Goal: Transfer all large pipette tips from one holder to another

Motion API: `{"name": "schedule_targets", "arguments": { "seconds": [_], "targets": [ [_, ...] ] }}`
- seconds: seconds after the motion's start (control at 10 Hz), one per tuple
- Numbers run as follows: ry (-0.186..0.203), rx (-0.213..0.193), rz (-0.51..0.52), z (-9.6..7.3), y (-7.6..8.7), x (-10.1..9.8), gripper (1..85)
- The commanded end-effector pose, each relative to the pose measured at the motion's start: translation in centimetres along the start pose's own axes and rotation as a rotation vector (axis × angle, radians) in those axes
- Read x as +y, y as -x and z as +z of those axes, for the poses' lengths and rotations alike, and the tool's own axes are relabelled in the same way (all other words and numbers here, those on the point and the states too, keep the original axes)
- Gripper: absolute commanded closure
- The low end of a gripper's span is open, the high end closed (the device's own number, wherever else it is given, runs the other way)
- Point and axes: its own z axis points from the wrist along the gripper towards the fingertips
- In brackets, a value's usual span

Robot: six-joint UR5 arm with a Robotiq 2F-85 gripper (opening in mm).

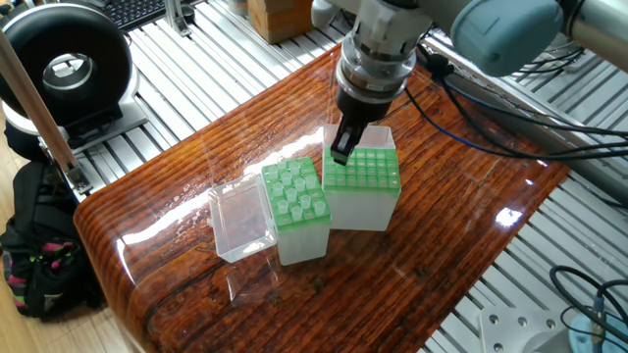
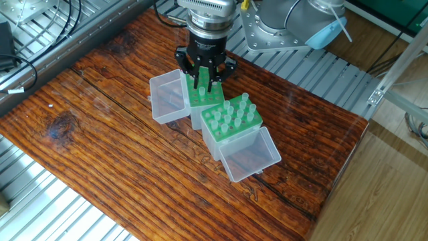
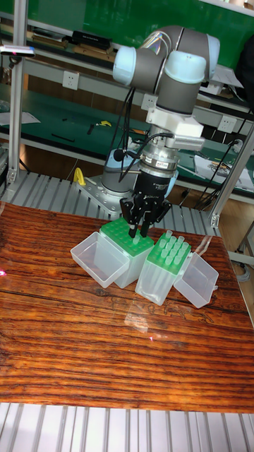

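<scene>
With 1 pipette tip (image 2: 202,78) upright near its fingers, the gripper (image 2: 203,76) hangs open just above the nearly empty green rack (image 2: 204,94). The other tips (image 2: 232,114) stand in the neighbouring rack (image 1: 296,198), just beside, long axes vertical.
</scene>
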Motion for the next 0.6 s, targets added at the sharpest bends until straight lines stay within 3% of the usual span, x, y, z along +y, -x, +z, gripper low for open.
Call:
{"name": "schedule_targets", "arguments": {
  "seconds": [0.0, 0.5],
  "targets": [
    [-0.006, 0.001, 0.006, 0.09, 0.04, -0.09, 51.7],
    [-0.007, -0.007, 0.003, 0.82, 0.39, -0.22, 53.3]
  ]
}}
